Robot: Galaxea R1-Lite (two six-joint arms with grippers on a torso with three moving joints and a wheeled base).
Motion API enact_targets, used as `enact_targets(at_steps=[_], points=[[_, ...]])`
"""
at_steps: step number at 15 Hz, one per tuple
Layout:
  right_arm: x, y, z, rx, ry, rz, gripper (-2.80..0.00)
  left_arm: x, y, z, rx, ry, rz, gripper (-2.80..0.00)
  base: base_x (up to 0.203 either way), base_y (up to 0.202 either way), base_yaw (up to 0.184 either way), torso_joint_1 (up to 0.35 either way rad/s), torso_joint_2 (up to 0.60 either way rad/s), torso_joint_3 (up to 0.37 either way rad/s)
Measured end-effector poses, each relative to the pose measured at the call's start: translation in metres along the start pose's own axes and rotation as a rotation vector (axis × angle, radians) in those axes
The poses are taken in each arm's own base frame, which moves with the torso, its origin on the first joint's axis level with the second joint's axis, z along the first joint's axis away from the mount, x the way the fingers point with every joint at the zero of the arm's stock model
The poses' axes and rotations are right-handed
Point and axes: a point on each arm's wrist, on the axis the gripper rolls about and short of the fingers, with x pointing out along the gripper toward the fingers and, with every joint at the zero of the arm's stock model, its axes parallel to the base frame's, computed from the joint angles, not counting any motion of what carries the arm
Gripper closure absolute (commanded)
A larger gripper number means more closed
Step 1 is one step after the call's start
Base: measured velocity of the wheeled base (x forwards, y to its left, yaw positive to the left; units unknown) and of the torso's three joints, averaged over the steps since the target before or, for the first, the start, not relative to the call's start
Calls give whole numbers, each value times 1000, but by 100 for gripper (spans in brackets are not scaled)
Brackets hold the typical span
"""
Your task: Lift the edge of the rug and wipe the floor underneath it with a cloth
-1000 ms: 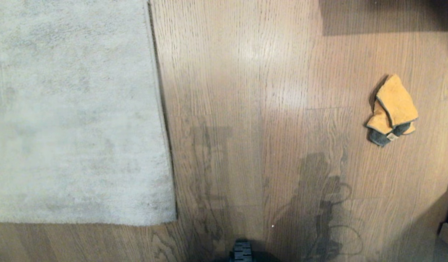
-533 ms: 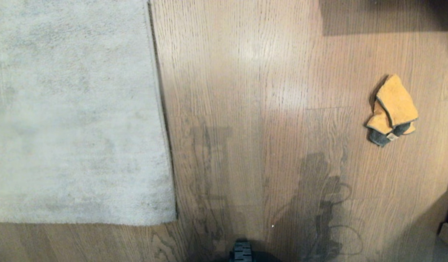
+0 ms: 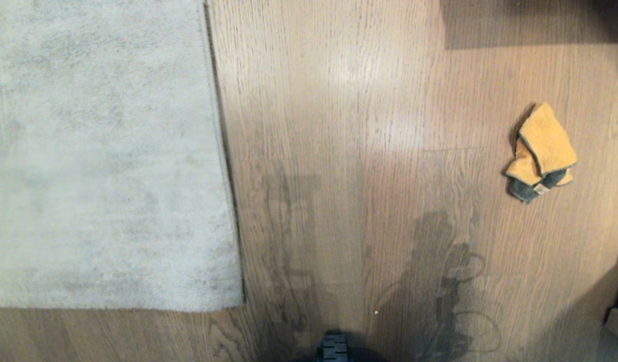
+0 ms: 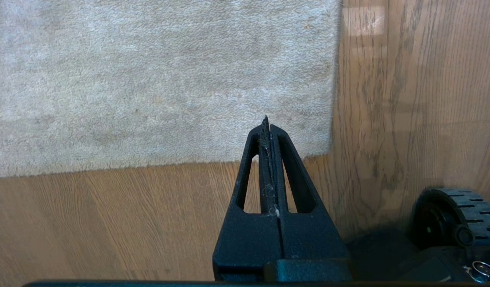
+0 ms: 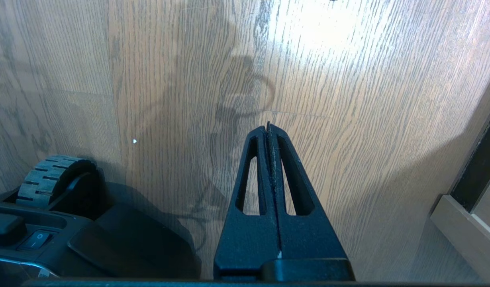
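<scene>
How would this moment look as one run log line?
stage: not started | rug: flat on floor | cloth: on floor, right of rug, untouched | left pincer: shut, empty | right pincer: shut, empty

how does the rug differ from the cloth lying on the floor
The rug is pale grey and spread flat; the cloth is orange with a dark grey part and crumpled. The rug fills the head view's left side, the cloth is a small bundle at the right. Both lie on the wood floor, untouched.
</scene>
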Motion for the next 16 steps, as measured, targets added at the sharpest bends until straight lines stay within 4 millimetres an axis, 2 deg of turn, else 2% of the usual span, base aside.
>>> enact_targets(at_steps=[16], points=[[0, 0, 0, 0, 0, 1, 0, 0, 0, 0, 0, -1, 0, 0, 0, 0, 0, 0, 1, 11]])
